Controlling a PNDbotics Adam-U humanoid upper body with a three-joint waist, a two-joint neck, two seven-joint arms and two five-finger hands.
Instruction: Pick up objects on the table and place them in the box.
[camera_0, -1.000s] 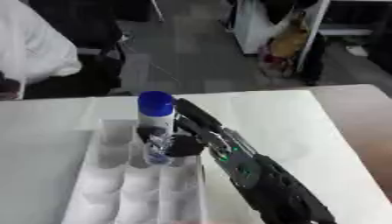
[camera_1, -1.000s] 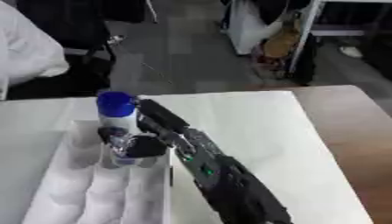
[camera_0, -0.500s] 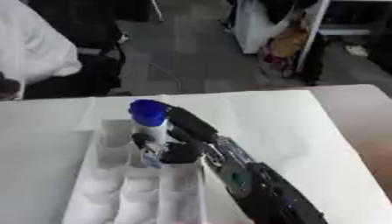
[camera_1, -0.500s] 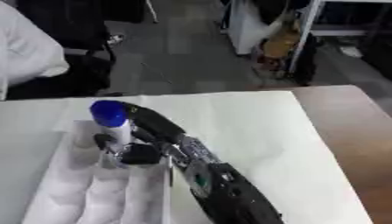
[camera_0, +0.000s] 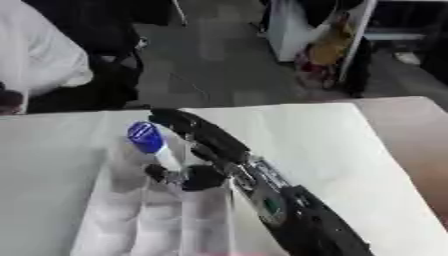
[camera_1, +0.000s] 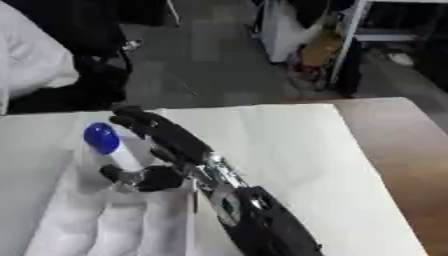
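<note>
A white bottle with a blue cap leans tilted to the left over the white compartmented box on the left of the table. My right hand reaches in from the lower right and is letting go of the bottle. The fingers stretch along its right side and the thumb curls under its base. The bottle's bottom end is hidden behind the thumb, so I cannot tell whether it rests in a compartment. My left hand shows in neither view.
The box has several compartments; those nearest me hold nothing I can see. White tabletop lies right of the arm, with a brown strip at the far right edge. A person in white sits beyond the table's far left.
The right hand has opened to let go of the bottle over the box. The bottle has tipped from upright to leaning left, and the fingers stretch out straighter.
</note>
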